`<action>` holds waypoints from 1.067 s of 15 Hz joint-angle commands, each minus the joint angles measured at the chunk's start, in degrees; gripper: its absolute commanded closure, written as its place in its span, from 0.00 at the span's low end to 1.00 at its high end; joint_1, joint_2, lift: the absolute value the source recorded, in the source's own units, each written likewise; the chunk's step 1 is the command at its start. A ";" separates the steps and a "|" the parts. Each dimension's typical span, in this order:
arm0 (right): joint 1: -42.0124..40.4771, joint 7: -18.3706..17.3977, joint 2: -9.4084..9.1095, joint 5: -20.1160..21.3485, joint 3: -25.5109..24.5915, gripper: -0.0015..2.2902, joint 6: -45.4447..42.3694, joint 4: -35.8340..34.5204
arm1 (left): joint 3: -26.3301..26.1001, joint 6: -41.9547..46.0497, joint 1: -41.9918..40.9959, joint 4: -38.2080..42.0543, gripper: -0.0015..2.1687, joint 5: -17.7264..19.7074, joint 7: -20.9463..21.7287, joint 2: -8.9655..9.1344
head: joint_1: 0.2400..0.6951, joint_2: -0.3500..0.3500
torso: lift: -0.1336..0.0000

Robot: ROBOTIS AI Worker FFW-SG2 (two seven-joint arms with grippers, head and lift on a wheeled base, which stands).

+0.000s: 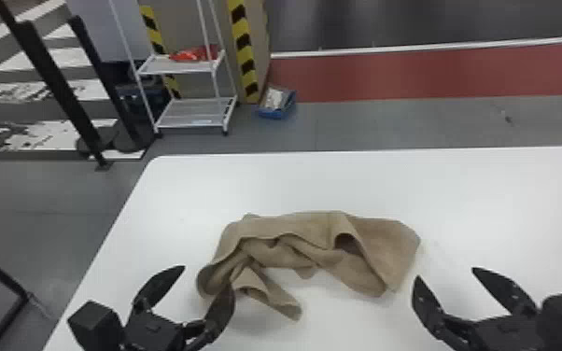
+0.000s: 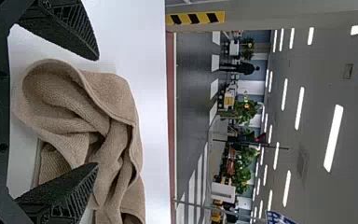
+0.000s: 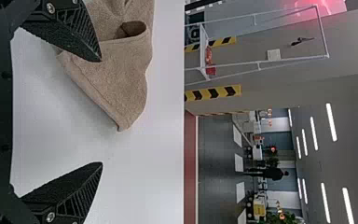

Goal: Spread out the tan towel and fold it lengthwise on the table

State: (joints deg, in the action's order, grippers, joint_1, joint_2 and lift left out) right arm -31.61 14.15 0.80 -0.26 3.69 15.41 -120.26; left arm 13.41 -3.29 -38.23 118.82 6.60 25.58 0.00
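Note:
The tan towel (image 1: 289, 228) lies crumpled on the white table (image 1: 340, 182), with folds bunched at its left and middle and a flap pointing toward the near edge. My left gripper (image 1: 204, 280) is open at the towel's near left end. In the left wrist view, the towel (image 2: 116, 93) shows a rolled edge beyond the spread fingers of that gripper (image 2: 97, 112). On the near right side, my right gripper (image 1: 446, 273) stands open, a little off the towel. In the right wrist view, a towel corner (image 3: 121, 98) lies past the open right gripper (image 3: 101, 112).
The table's left edge (image 1: 107, 228) runs beside my left arm, and its far edge (image 1: 364, 151) lies beyond the towel. On the floor behind stand a white wire shelf (image 1: 191, 112) and a blue box (image 1: 277, 105).

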 commanded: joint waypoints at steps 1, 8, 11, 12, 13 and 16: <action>-0.03 0.00 0.08 0.00 0.00 0.04 0.03 -0.15 | -0.14 -0.01 0.00 0.09 0.04 -0.10 0.00 0.15 | 1.00 0.75 | 0.07; 0.15 0.00 -0.01 0.09 0.09 0.04 0.03 -0.07 | -0.14 -0.01 0.18 0.00 0.04 -0.19 0.00 0.15 | 1.00 0.74 | 0.07; 0.32 0.09 -0.01 0.09 0.09 0.04 0.55 -0.07 | -0.14 -0.01 0.26 -0.08 0.04 -0.19 0.00 0.15 | 1.00 0.75 | 0.07; 0.32 0.09 -0.01 0.09 0.09 0.04 0.55 -0.07 | -0.14 -0.01 0.26 -0.08 0.04 -0.10 0.00 0.15 | 1.00 0.75 | 0.07; 0.32 0.09 -0.01 0.26 0.09 0.04 0.55 -0.07 | -0.14 -0.01 0.26 -0.17 0.04 -0.10 0.00 0.15 | 1.00 0.75 | 0.07; 0.94 0.97 -0.10 1.76 0.44 0.07 -0.15 0.02 | -0.14 -0.01 0.44 -0.52 0.04 -0.10 0.00 0.15 | 1.00 0.75 | 0.07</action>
State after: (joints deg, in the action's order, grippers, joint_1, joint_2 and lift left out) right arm -31.02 14.63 0.73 0.67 3.92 15.74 -120.25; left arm 13.27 -3.30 -37.84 118.48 6.49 25.58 0.00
